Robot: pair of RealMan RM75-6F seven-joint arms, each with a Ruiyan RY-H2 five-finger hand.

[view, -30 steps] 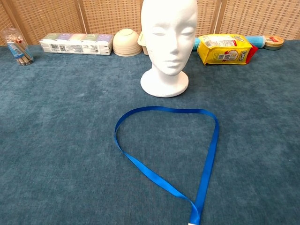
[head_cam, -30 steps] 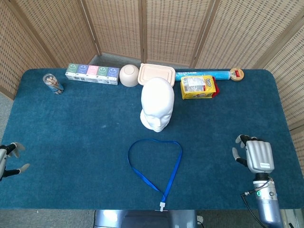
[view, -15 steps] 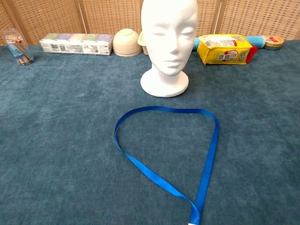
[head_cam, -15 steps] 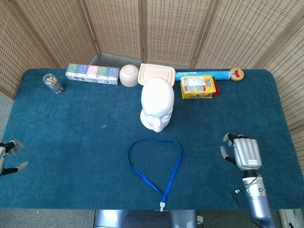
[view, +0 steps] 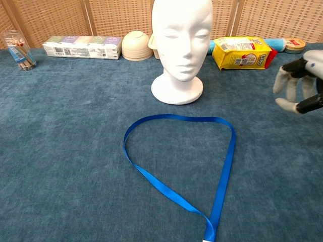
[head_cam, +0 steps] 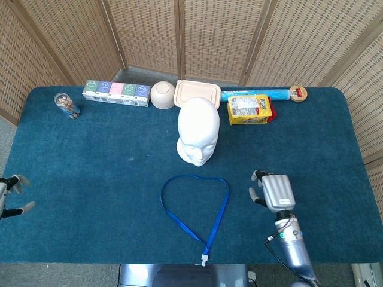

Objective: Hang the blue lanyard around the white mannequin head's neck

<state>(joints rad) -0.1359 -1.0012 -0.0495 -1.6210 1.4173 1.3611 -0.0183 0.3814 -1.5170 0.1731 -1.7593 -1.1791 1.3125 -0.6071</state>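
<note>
The blue lanyard (head_cam: 197,209) (view: 179,161) lies flat on the teal table in an open loop, its white clip end at the near edge. Just behind the loop the white mannequin head (head_cam: 197,130) (view: 181,45) stands upright, facing me. My right hand (head_cam: 272,191) (view: 300,83) hovers to the right of the loop, fingers spread, holding nothing. At the left table edge only part of my left hand (head_cam: 11,194) shows, fingers apart and empty, far from the lanyard.
Along the back edge stand a jar of sticks (head_cam: 66,105), a row of small cartons (head_cam: 116,92), a cream bowl (head_cam: 162,94), a lidded container (head_cam: 197,92), a yellow snack bag (head_cam: 250,109), a blue roll (head_cam: 254,94) and a round tin (head_cam: 297,93). Wicker screens stand behind.
My right hand has moved left toward the lanyard and now appears in the chest view. The left hand, lanyard and mannequin head are still.
</note>
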